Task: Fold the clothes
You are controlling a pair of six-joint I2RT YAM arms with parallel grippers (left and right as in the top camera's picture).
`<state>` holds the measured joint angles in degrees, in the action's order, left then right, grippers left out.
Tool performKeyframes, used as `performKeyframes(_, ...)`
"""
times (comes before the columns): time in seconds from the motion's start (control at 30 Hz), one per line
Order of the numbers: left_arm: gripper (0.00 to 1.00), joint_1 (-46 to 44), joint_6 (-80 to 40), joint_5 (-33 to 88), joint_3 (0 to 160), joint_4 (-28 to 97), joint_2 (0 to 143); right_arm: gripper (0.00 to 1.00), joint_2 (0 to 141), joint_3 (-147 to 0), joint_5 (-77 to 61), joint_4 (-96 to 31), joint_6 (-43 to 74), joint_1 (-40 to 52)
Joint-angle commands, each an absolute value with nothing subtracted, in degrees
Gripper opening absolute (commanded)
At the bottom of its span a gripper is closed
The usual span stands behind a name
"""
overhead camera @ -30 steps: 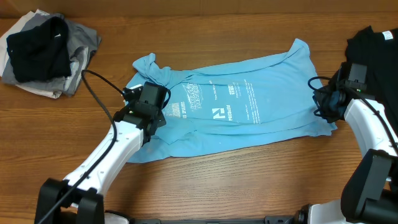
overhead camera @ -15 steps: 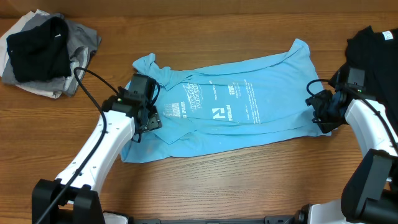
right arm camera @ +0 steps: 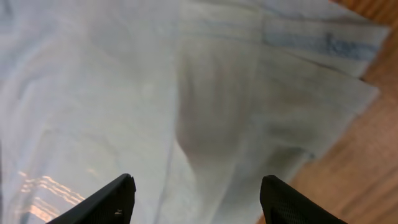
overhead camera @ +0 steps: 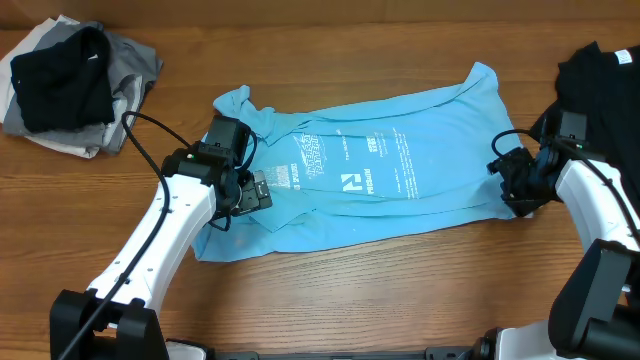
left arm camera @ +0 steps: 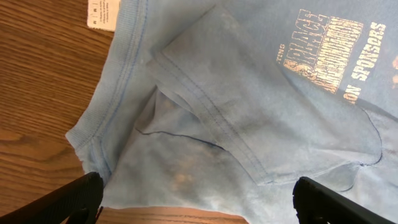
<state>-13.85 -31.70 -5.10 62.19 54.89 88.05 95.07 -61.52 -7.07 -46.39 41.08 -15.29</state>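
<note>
The light blue T-shirt (overhead camera: 370,170) lies spread across the middle of the table, print up, its left end folded over on itself. My left gripper (overhead camera: 245,190) hovers over that folded left end, jaws wide open. The left wrist view shows the folded sleeve and hem (left arm camera: 249,93) beneath the left gripper (left arm camera: 199,205), with nothing between the fingers. My right gripper (overhead camera: 512,185) is over the shirt's right edge, open. In the right wrist view pale cloth (right arm camera: 186,93) lies under the right gripper (right arm camera: 198,202), ungripped.
A pile of black, grey and white garments (overhead camera: 70,85) sits at the back left. A black garment (overhead camera: 600,90) lies at the far right, behind my right arm. Bare wooden table (overhead camera: 400,290) runs along the front. A white label (left arm camera: 102,12) shows at the shirt's collar.
Both grippers have opened and let go of the blue shirt. The left gripper shifted slightly toward the front; the right gripper edged left along the shirt's right edge.
</note>
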Motion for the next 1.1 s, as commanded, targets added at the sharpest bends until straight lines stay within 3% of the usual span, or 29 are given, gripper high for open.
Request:
performKeyframes(0.0,1.00,-13.78,-31.24,-4.40,63.11,55.05,88.07,0.68,95.42,-59.02,-7.18,-43.27,40.64,-15.38)
performKeyframes(0.77,1.00,-13.78,-31.24,-4.45,63.11,55.05,88.07,0.67,99.04,-55.55,-7.84,-36.64,40.64,-15.38)
performKeyframes(1.07,1.00,-13.78,-31.22,-4.45,63.11,55.00,88.07,0.54,99.04,-55.55,-7.60,-34.81,40.58,-15.38)
